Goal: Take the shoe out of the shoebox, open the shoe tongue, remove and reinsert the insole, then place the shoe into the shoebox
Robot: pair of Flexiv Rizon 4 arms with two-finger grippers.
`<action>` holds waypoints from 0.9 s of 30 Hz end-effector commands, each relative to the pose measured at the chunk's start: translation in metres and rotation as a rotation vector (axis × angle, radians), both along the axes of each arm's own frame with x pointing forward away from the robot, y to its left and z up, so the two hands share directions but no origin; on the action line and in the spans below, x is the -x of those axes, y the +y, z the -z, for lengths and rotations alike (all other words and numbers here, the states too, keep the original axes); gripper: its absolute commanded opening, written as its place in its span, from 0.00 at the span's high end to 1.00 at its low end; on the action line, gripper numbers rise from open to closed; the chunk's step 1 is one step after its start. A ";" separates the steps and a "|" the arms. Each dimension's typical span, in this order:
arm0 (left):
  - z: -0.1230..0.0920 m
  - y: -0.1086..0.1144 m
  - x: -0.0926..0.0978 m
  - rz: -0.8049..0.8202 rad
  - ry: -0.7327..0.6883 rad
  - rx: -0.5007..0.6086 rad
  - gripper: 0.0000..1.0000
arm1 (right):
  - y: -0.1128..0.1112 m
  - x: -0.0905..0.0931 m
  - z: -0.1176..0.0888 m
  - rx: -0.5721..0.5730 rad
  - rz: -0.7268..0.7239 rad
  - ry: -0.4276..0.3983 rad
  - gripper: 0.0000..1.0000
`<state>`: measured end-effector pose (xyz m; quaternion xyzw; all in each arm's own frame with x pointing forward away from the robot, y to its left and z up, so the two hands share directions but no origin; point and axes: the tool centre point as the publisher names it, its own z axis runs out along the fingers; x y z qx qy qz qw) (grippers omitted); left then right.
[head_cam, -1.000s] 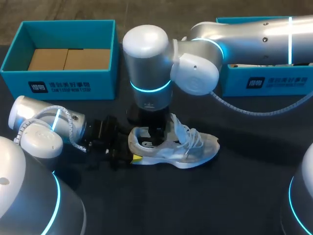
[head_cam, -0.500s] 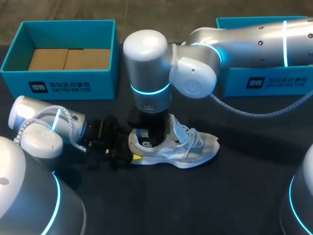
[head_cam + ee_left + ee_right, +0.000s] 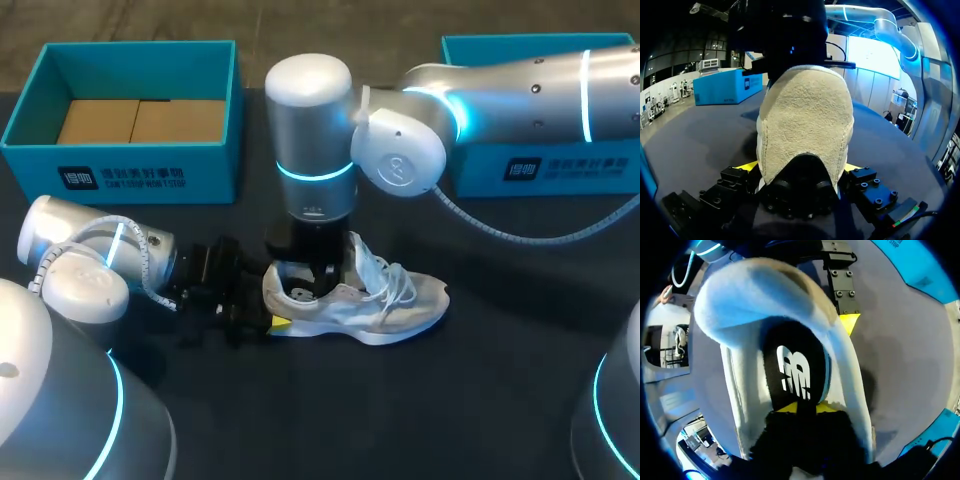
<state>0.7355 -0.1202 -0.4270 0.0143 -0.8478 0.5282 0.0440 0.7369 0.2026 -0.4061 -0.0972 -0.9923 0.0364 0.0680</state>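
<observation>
- Head view: the shoe [image 3: 360, 300] lies on the desk [image 3: 500, 400], out of the shoebox [image 3: 120, 165], long axis across me. The heel is at my left gripper [image 3: 262, 318]. My right gripper [image 3: 312, 275] drops straight into the opening, so it is nearer. Since a second ago that arm's wrist has shifted slightly right; the shoe has stayed put.
- Left wrist view: the left gripper pinches the heel from both sides.
- Right wrist view: the insole [image 3: 795, 370] sits directly under the gripper; its jaws are nearly closed.

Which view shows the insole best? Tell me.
Right wrist view: it looks straight into the shoe at the insole. Head view catches a sliver through the collar; left wrist view shows only the heel.
</observation>
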 end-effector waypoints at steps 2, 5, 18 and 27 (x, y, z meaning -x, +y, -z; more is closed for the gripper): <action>0.005 -0.002 -0.003 -0.001 0.000 -0.003 1.00 | -0.004 0.009 0.011 0.010 0.014 0.005 1.00; 0.005 -0.002 -0.003 -0.001 0.000 -0.003 1.00 | -0.009 0.011 0.000 -0.001 0.029 -0.016 1.00; 0.005 -0.002 -0.003 -0.001 0.000 -0.003 1.00 | -0.043 0.006 -0.054 -0.036 0.029 -0.104 1.00; 0.005 -0.002 -0.003 -0.001 0.000 -0.003 1.00 | -0.019 0.000 -0.081 -0.088 -0.081 -0.102 1.00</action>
